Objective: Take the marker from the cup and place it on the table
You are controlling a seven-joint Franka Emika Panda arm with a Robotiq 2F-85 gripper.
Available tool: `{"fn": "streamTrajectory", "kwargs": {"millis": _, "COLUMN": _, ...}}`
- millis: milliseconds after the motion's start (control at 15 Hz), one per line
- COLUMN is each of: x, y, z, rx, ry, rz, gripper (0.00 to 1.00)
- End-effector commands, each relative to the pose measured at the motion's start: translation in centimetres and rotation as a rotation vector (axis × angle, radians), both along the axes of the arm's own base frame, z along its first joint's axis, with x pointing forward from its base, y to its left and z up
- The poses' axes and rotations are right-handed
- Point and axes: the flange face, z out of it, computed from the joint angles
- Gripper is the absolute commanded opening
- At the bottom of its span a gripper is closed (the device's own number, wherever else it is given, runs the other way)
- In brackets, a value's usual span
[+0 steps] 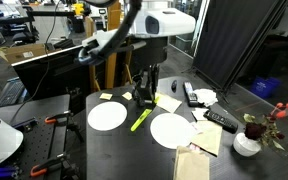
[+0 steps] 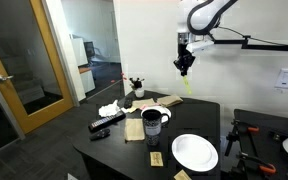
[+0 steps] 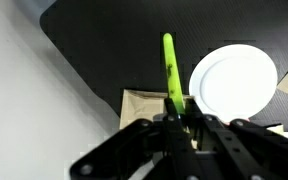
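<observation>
My gripper is shut on the yellow-green marker and holds it high above the dark table, the marker hanging below the jaws. In the wrist view the marker sticks out from between the fingers over the tabletop. In an exterior view the gripper hangs between two plates, with the marker below it. The dark cup stands on the table, below and apart from the gripper.
Two white plates lie on the table; one shows in the wrist view. A black remote, a white vase with flowers, tan napkins and a paper bag are nearby.
</observation>
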Motion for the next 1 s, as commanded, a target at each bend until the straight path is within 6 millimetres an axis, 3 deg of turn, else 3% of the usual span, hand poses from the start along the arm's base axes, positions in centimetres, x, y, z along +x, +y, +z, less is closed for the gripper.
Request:
{"fn": "streamTrajectory", "kwargs": {"millis": 0, "x": 1.7, "y": -2.0, "z": -1.7, "rx": 0.003, "ry": 0.042, "rz": -0.010, "gripper": 0.04}}
{"fn": "streamTrajectory", "kwargs": {"millis": 467, "x": 2.5, "y": -4.5, "z": -6.0, "rx": 0.032, "ry": 0.157, "rz": 0.022, "gripper": 0.04}}
{"fn": "streamTrajectory", "kwargs": {"millis": 933, "x": 2.4, "y": -5.3, "z": -11.0, "rx": 0.085, "ry": 0.280, "rz": 0.069, "gripper": 0.04}}
